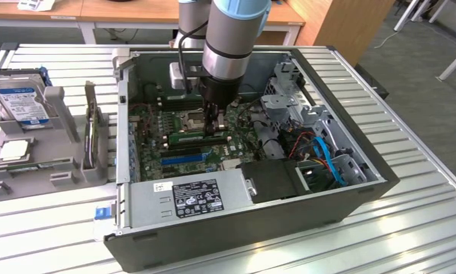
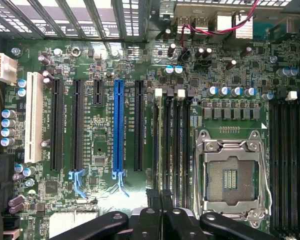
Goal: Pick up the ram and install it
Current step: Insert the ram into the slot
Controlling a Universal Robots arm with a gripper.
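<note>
The ram (image 1: 191, 137) is a narrow green stick standing on edge along a black memory slot, just beside the CPU socket (image 1: 190, 119) inside the open computer case (image 1: 350, 188). My gripper (image 1: 216, 128) reaches straight down onto the ram's end nearest the exterior view's right. In the wrist view the black fingers (image 2: 149, 220) are drawn close together over the row of memory slots (image 2: 176, 145), so the gripper (image 2: 162, 202) is shut on the ram. Whether the stick is fully seated in the slot I cannot tell.
A blue slot (image 2: 118, 130) and several black expansion slots lie beside the memory slots. The power supply (image 1: 190, 197) fills the case's near side and cables crowd the exterior view's right. Outside, a grey fixture (image 1: 60, 165) holds a hard drive (image 1: 18, 100), a chip and an upright green card (image 1: 91, 134).
</note>
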